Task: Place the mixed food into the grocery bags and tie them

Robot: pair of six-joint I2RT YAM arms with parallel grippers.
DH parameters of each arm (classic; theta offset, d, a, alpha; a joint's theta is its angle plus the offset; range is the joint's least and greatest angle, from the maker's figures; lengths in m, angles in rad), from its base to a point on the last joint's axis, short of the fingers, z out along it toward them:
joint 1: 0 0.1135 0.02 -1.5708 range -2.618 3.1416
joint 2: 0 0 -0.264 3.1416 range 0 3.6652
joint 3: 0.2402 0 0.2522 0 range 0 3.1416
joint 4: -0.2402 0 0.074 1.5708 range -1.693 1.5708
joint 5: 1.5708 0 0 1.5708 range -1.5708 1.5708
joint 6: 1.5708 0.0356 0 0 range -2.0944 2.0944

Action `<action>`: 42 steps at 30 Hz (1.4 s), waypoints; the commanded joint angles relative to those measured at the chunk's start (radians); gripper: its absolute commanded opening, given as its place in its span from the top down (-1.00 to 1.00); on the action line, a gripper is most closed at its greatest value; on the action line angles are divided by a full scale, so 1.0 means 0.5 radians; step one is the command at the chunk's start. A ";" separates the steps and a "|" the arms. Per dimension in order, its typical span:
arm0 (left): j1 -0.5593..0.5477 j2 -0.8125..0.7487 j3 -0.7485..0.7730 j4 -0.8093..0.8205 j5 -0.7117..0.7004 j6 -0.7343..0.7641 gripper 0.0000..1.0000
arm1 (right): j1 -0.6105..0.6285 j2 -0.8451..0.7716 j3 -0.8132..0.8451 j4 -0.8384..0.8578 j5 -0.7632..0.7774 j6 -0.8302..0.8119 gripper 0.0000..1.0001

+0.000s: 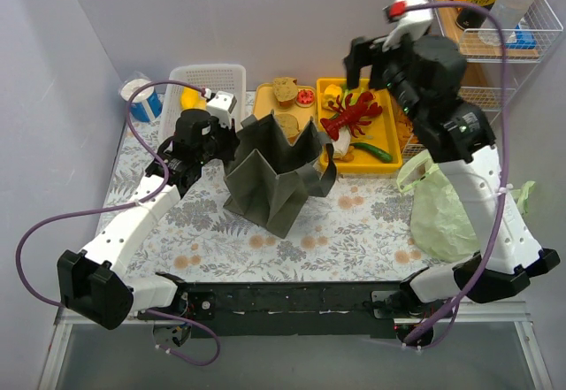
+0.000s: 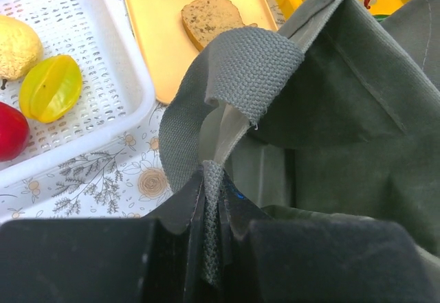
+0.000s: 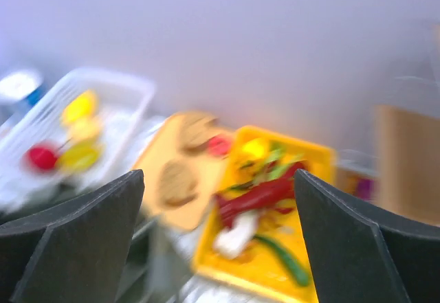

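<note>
The dark olive tote [image 1: 274, 173] stands open mid-table. My left gripper [image 1: 223, 142] is shut on its woven strap [image 2: 212, 227] at the tote's left rim. My right gripper [image 1: 367, 61] is open and empty, held high above the yellow tray [image 1: 389, 164]. That tray holds the red lobster [image 1: 352, 114], a green pepper [image 1: 371, 151] and a white piece [image 1: 340, 147]; they show blurred in the right wrist view, lobster [image 3: 261, 196]. Bread pieces [image 1: 285, 89] lie on the orange tray [image 1: 263, 103]. The pale-green plastic bag [image 1: 439, 209] lies at the right.
A white slatted basket [image 1: 232, 76] with toy fruit [image 2: 49, 86] stands at the back left, beside a blue-and-white can [image 1: 141, 98]. A wire rack [image 1: 531, 41] with bottles stands at the back right. Purple cables loop off both arms.
</note>
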 commanded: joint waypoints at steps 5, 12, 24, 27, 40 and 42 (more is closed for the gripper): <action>0.014 -0.039 -0.082 0.119 0.072 -0.028 1.00 | -0.563 0.047 0.219 0.531 0.394 -0.342 -0.93; 0.014 -0.064 -0.110 0.143 0.088 -0.037 1.00 | -1.265 0.210 0.354 0.540 0.020 -0.204 -0.93; 0.014 -0.027 -0.113 0.146 0.127 -0.052 1.00 | -1.855 0.219 0.244 0.694 -0.707 -0.050 -0.91; 0.014 -0.018 -0.116 0.152 0.140 -0.055 1.00 | -1.953 0.259 0.235 0.715 -0.818 0.029 -0.88; 0.014 -0.006 -0.131 0.162 0.158 -0.062 1.00 | -2.113 0.510 0.449 0.678 -1.054 0.137 -0.84; 0.014 -0.003 -0.131 0.165 0.167 -0.065 1.00 | -2.123 0.547 0.471 0.682 -1.064 0.143 -0.84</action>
